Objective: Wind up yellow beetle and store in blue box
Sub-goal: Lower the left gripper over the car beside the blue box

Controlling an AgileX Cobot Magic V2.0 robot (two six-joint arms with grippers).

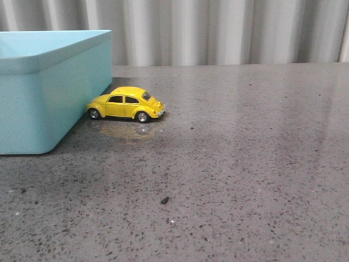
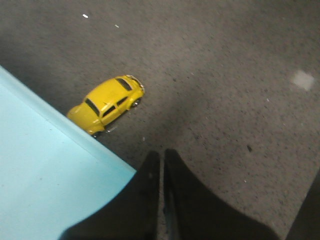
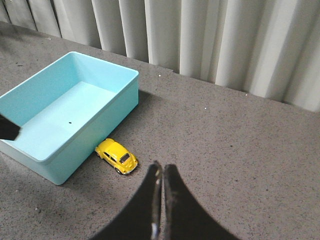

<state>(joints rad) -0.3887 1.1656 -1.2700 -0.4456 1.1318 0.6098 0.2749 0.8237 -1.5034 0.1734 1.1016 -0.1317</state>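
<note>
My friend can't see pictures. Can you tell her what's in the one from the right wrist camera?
A little yellow toy car sits on a speckled grey table, right beside the outside wall of a big light blue box that looks nearly empty. The right arm's dark end effector hangs above the table, fingers shut, holding nothing. Pale curtains hang behind.

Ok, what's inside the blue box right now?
The blue box looks empty apart from one tiny dark speck on its floor; the corner nearest the left arm is covered. The yellow beetle sits outside, against its wall.
</note>
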